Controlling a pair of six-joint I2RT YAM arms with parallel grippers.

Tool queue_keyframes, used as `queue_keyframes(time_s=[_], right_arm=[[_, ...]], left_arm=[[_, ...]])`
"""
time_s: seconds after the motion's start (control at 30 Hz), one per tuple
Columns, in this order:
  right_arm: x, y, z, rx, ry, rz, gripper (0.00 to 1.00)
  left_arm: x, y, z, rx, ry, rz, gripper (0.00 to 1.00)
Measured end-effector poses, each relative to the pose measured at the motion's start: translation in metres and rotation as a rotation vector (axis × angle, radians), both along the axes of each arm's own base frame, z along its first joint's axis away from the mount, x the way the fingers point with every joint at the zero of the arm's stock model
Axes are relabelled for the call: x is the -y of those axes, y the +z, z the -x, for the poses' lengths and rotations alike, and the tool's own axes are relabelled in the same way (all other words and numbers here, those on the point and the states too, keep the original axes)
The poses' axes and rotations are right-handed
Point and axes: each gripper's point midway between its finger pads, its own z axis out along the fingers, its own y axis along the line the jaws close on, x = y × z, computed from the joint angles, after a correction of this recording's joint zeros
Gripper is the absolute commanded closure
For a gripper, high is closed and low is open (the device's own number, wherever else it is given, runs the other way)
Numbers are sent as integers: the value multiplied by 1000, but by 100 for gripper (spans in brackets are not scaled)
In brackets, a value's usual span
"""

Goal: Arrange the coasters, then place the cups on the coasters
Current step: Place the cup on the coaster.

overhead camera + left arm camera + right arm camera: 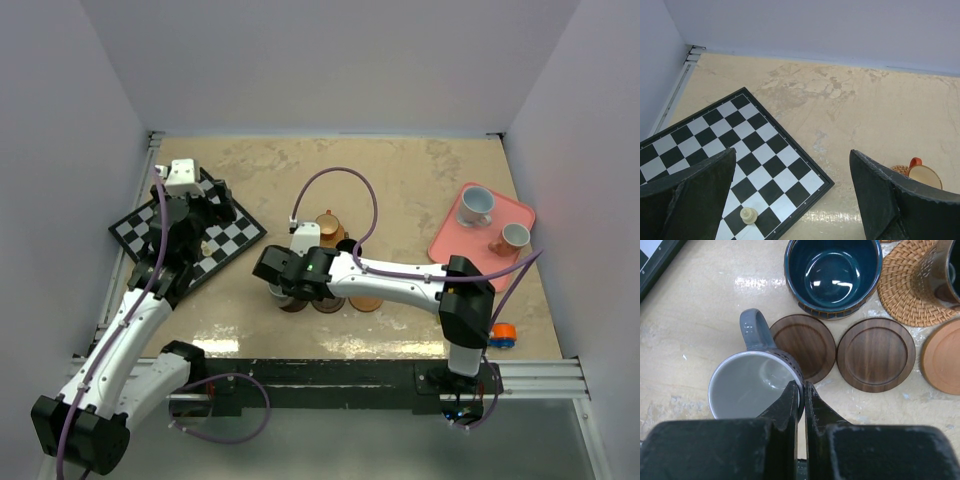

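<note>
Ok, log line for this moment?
right fingers: shut on grey cup rim | grey cup: partly over brown coaster | left fingers: open over chessboard

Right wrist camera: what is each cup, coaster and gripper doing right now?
grey cup, upright, empty, held by its rim.
right gripper, shut on the grey cup.
dark blue cup, upright, empty, free.
nearer dark coaster, partly hidden by the grey cup.
other dark coaster, bare.
woven coaster, brown cup standing on it.
left gripper, open, holding nothing.

Top camera overlooks the whole table (420,180); wrist cameras look down closely, left sharing the chessboard (238,236).
</note>
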Motion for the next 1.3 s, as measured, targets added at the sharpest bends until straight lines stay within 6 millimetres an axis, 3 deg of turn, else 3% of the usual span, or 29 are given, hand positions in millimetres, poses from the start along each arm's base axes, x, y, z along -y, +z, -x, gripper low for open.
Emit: queue_keyframes(time_s=[0.43,1.3], right_arm=[[10,-7,-15,10,-18,17,100],[14,-21,-14,0,-6,50,100]], left_arm=[[0,-4,-1,-13,0,-5,0],[1,-6,-2,-19,-3,-13,0]])
